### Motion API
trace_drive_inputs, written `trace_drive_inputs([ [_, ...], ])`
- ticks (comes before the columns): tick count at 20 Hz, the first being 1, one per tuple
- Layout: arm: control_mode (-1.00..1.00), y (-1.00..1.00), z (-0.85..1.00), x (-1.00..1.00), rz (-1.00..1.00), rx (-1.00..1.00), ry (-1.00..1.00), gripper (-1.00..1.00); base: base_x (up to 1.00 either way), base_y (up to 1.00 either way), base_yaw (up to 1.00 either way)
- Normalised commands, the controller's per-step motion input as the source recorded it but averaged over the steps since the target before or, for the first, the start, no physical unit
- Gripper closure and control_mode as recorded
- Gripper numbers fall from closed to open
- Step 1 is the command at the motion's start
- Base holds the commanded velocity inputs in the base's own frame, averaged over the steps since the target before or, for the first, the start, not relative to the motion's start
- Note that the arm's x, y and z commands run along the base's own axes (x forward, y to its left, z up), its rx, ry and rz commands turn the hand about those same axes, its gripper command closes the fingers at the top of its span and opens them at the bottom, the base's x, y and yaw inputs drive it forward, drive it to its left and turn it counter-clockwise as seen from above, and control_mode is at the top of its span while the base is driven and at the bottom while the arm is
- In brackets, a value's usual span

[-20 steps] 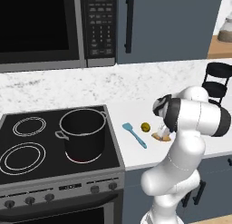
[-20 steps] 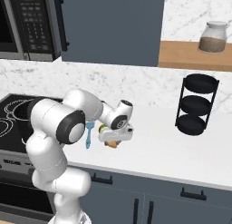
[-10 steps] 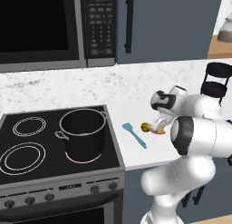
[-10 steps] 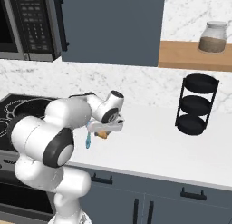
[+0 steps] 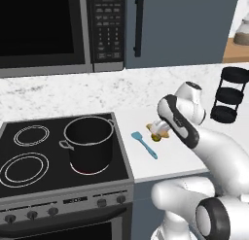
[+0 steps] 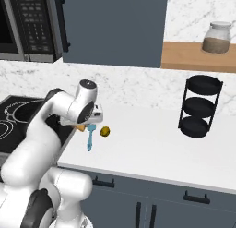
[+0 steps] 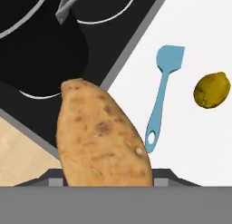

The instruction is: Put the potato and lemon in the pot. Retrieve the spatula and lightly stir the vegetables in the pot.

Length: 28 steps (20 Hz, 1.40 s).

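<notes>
The pincer (image 5: pixel 156 132), clenched on the potato (image 7: pixel 102 134), has lifted it off the surface (image 6: pixel 152 144) and swung toward the pot (image 5: pixel 89 142) (lemon (image 6: pixel 105 131) and spatula (image 6: pixel 90 136) lie beside it), so dropping it in comes next.

Pot (image 5: pixel 89 143) on stove (image 5: pixel 29 156) — spatula (image 5: pixel 144 144) and lemon (image 6: pixel 105 131) on counter (image 6: pixel 152 144) beside.

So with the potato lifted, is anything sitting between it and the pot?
Nothing visible blocks the way. The potato is held in the gripper above the counter, and the pot stands open on the stove to its left. The spatula and lemon lie flat on the counter, below the path.
</notes>
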Motion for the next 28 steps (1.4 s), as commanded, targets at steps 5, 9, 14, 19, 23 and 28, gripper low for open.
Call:
trace_drive_inputs([
  [5,-1.00,0.94,0.72,-0.03,-0.03,0.01,-0.21,1.00,0.00,0.00,0.00],
  [9,-1.00,0.99,0.69,0.00,-0.02,0.00,-0.21,1.00,0.00,0.00,0.00],
  [14,-1.00,0.56,0.82,0.17,0.00,-0.02,0.19,1.00,0.00,0.00,0.00],
  [19,-1.00,0.28,0.00,0.32,0.08,-0.08,0.25,1.00,0.00,0.00,0.00],
  [23,-1.00,0.10,-0.09,0.00,0.00,-0.03,-0.01,1.00,0.00,0.00,0.00],
  [28,-1.00,0.44,-0.50,0.07,0.00,-0.01,-0.06,1.00,0.00,0.00,0.00],
])
